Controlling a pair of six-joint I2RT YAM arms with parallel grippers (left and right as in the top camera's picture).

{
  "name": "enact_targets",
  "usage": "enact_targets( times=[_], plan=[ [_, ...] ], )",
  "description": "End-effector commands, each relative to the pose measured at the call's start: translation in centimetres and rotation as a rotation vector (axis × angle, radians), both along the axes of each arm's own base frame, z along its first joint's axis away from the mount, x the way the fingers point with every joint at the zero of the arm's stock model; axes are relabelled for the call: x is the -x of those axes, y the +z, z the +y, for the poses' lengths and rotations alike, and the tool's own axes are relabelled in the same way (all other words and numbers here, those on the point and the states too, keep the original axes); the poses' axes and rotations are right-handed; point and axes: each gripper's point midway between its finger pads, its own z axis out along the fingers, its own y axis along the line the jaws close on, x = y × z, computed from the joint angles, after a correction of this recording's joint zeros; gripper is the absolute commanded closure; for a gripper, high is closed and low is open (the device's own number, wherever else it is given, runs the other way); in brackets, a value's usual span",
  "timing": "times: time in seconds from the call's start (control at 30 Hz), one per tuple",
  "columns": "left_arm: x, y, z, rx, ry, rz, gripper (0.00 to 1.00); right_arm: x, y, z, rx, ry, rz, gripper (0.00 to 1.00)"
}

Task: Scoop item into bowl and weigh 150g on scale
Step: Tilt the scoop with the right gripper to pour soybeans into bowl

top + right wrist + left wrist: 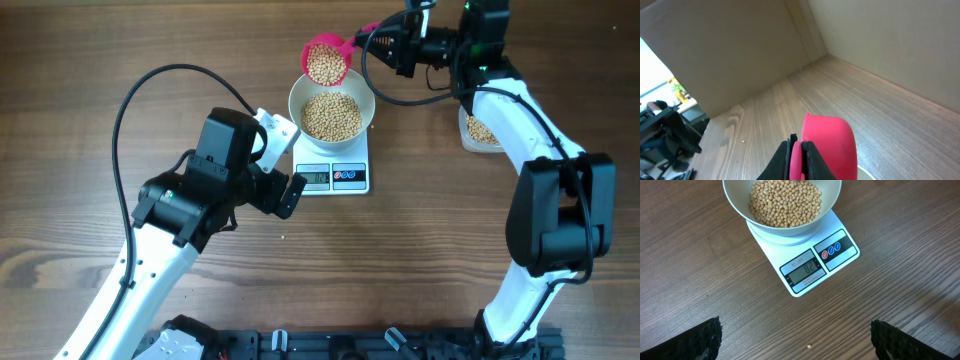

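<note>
The white bowl (332,112) (782,207) stands on the white scale (333,176) (812,265) and holds a pile of beige beans (331,115) (785,202). Above the bowl's far rim hangs a pink scoop (327,60) (832,145) full of beans, tilted toward the bowl. My right gripper (383,32) (797,155) is shut on the scoop's pink handle. My left gripper (290,185) (795,340) stands open just left of the scale, low over bare wood, nothing between its fingers. The scale's display is lit.
A clear tub (480,130) with more beans sits to the right, partly under the right arm. One stray bean (809,346) lies on the wood between my left fingers. Black cables loop over the table's left and top.
</note>
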Motion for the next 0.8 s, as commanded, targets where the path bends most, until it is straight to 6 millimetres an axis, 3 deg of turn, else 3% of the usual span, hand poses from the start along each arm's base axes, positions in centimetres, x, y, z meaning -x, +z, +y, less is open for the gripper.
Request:
enact_targets(
  times=[0.0, 0.33, 0.77],
  plan=[
    [-0.1, 0.2, 0.0, 0.000, -0.014, -0.011, 0.00, 0.7, 0.2, 0.1, -0.001, 0.058, -0.065, 0.96],
    [-0.1, 0.2, 0.0, 0.000, -0.014, -0.011, 0.00, 1.8, -0.9, 0.2, 0.054, 0.125, -0.283, 0.96],
    [-0.1, 0.2, 0.0, 0.000, -0.014, -0.011, 0.00, 0.1, -1.5, -0.2, 0.163, 0.063, -0.559, 0.96]
  ],
)
